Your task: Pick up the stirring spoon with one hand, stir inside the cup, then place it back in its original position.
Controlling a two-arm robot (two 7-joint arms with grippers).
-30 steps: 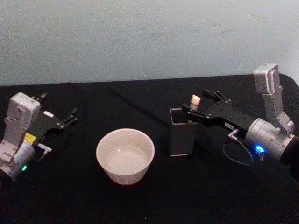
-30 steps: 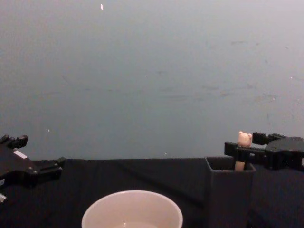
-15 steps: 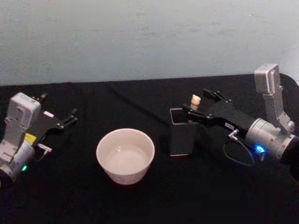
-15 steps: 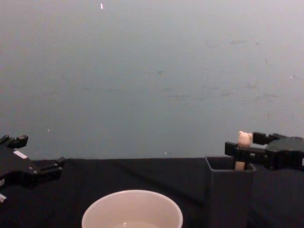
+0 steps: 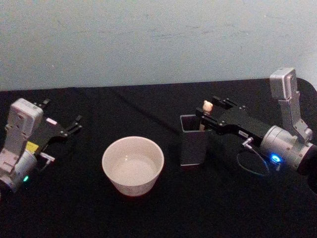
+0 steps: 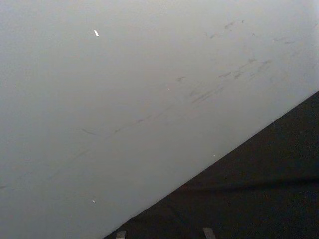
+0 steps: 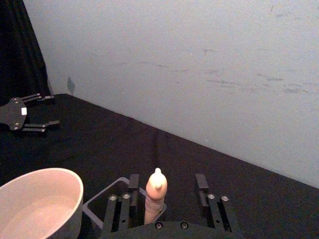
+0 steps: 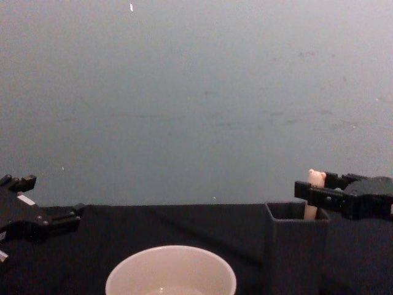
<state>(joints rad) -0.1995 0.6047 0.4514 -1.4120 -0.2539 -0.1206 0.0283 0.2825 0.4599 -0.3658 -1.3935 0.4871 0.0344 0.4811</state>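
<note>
A pale blue-grey wall (image 5: 148,39) spans the upper part of the head view, and below it the bench (image 5: 148,218), covered in black cloth, takes up the lower part.

The right arm comes in from the right edge of the head view, reaching toward the centre. Its end effector (image 5: 210,108) is closing: the two fingers stand well apart on either side of the spoon's handle, just above the holder's rim. In the right wrist view this end effector (image 7: 167,185) has the handle close beside one finger and a wide gap to the other; whether that nearer finger touches the handle cannot be told. In the chest view it (image 8: 331,192) sits at the right edge, level with the bear head.

The left arm rests at the left edge of the head view, its end effector (image 5: 63,113) released, fingers spread over bare cloth, well apart from the cup. It shows at the lower left of the chest view (image 8: 52,198).

The cup (image 5: 132,166), wide and cream-white, stands upright at lower centre, between the two arms.

The original position (image 5: 193,148), a dark grey square holder, stands upright just right of the cup, apart from it.

The stirring spoon (image 5: 207,105) stands in the holder, beige handle and bear head poking above the rim at its right side.
</note>
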